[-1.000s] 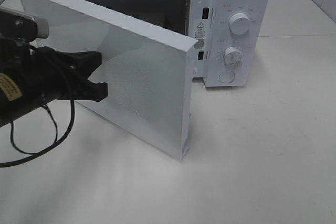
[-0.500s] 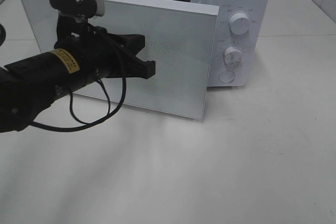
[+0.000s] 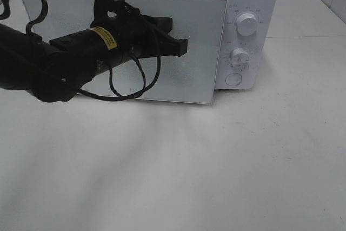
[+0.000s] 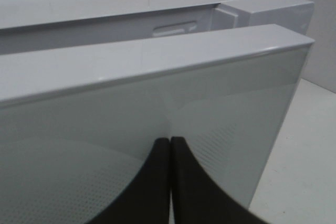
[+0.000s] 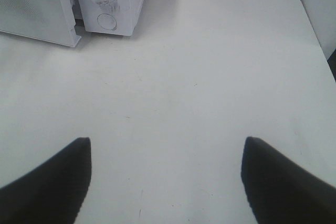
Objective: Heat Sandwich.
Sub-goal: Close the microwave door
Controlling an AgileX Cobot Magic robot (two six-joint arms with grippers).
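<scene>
The sandwich is hidden from every view. A white microwave (image 3: 250, 4) stands at the back of the table, its door (image 3: 189, 77) swung almost flat against the front, with a thin gap left along the top edge. My left gripper (image 3: 183, 47) is shut with nothing in it, and its tips press on the door's outer face. In the left wrist view the left gripper (image 4: 170, 141) shows both fingers together against the door (image 4: 157, 61). The right gripper (image 5: 167, 153) hangs open over bare table, apart from the microwave (image 5: 113, 3).
Two round knobs (image 3: 247, 24) (image 3: 239, 57) and a round button (image 3: 233, 79) sit on the microwave's right panel. The left arm's black cable (image 3: 127, 87) loops in front of the door. White tabletop (image 3: 216, 166) spreads in front and to the right.
The door has swung from wide open to almost shut. My left arm moved right and toward the microwave, its shut tips staying on the door. The right gripper has not moved.
</scene>
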